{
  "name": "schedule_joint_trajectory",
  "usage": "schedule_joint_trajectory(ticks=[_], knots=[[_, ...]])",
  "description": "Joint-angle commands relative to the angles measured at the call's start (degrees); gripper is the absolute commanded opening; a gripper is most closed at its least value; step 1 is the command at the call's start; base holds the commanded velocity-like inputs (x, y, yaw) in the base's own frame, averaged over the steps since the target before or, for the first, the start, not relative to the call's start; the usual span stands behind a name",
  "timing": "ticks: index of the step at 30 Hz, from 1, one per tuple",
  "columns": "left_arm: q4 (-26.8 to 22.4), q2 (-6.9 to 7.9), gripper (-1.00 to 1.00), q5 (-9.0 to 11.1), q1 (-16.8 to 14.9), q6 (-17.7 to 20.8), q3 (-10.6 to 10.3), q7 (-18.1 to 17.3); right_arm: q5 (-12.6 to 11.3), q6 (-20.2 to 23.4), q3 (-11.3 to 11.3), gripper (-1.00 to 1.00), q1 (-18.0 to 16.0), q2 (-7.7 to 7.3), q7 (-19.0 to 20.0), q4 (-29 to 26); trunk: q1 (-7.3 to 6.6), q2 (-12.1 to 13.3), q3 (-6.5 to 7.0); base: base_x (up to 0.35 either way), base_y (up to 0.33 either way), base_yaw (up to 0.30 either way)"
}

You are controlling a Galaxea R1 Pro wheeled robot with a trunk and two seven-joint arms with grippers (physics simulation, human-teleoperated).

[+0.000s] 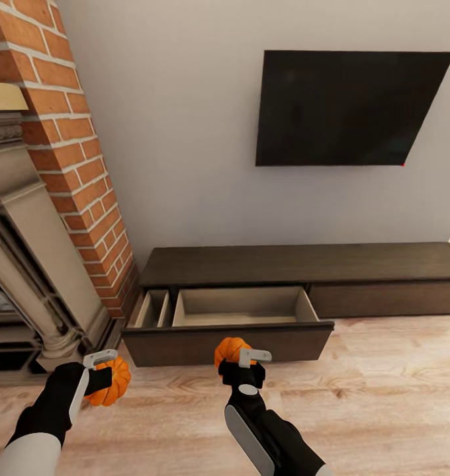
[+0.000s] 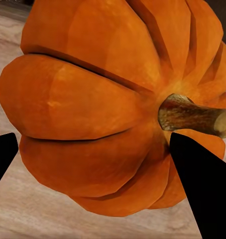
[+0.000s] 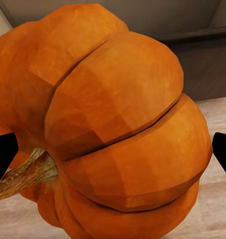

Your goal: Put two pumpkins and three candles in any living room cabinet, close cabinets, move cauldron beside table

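Observation:
Each of my grippers holds an orange ribbed pumpkin. The left gripper [image 1: 104, 375] is shut on one pumpkin [image 1: 110, 383] low above the floor, left of the cabinet; close up, that pumpkin [image 2: 113, 109] shows its brown stem between the black fingers [image 2: 205, 189]. The right gripper [image 1: 241, 360] is shut on the other pumpkin [image 1: 230, 352], just in front of the open drawer's front panel; the right wrist view shows this pumpkin [image 3: 113, 129] large. The long dark brown cabinet [image 1: 304, 264] stands against the wall with its wide left drawer [image 1: 241, 307] pulled out, its beige inside bare.
A brick fireplace [image 1: 59, 198] with a stone surround stands at the left. A black TV [image 1: 351, 109] hangs on the wall above the cabinet. Pale wood floor [image 1: 384, 396] stretches in front and to the right.

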Motion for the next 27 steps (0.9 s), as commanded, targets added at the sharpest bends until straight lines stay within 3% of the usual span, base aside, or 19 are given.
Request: schedule_joint_trajectory(ticks=[1, 21, 27], knots=[[0.0, 0.02, -1.0, -0.1, 0.0, 0.0, 0.0, 0.1, 0.0, 0.0, 0.0, -1.0, 0.0, 0.0, 0.0, 0.0, -0.23, 0.4, 0.18, 0.0, 0.0, 0.0], [0.0, 0.04, -1.0, -0.2, 0.0, 0.0, 0.1, 0.2, -0.7, 0.3, -0.5, -1.0, 0.0, 0.0, 0.0, 0.1, -4.62, 8.4, 3.77, 0.0, 0.0, 0.0], [-1.0, -0.13, -1.0, -0.1, -0.5, 1.4, 0.2, 0.2, -0.9, 3.5, -0.9, -1.0, -1.7, 0.0, -0.7, -0.2, -5.94, 10.8, 4.85, 0.0, 0.0, 0.0]])
